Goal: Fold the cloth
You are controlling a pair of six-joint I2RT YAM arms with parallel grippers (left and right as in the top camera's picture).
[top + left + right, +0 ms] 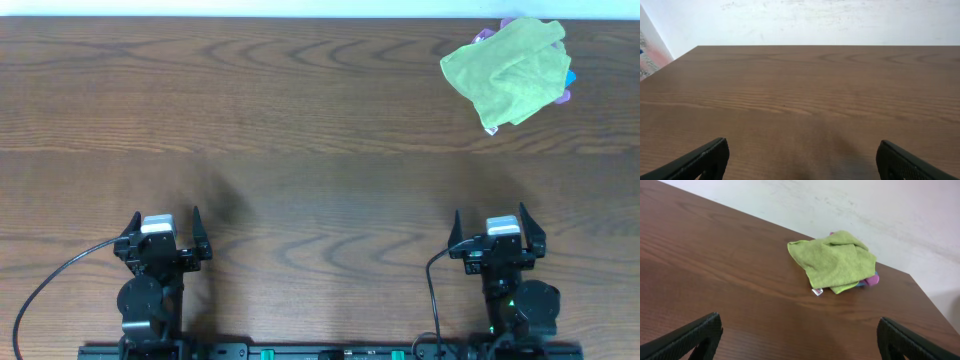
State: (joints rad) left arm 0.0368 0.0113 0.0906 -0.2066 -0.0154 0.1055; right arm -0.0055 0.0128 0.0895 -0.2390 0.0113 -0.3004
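My left fingers (pixel 134 232) sit at the near left of the brown wood-grain table (pixel 300 100), spread wide, nothing between them. In the left wrist view the two black fingers (pixel 705 160) show only at the bottom corners, with bare table between and ahead.

My right fingers (pixel 524 224) are at the near right, also spread wide and holding nothing. In the right wrist view they (pixel 695 335) show at the bottom corners, well apart from each other.

The lime yellow-green terry cloth (pixel 508 72) lies at the far right corner of the table, well away from both sets of fingers. It is rumpled, with overlapping layers, not flat. A small white tag (pixel 816 291) sticks out at its near edge and rests on the table.

From the right wrist the cloth (pixel 832 262) is ahead and slightly to the right, near the table's far edge.

A bit of purple fabric (pixel 871 280) and a blue sliver (pixel 570 77) poke out from under its right side; what they are cannot be told. A pale wall (pixel 890 210) stands behind the table.
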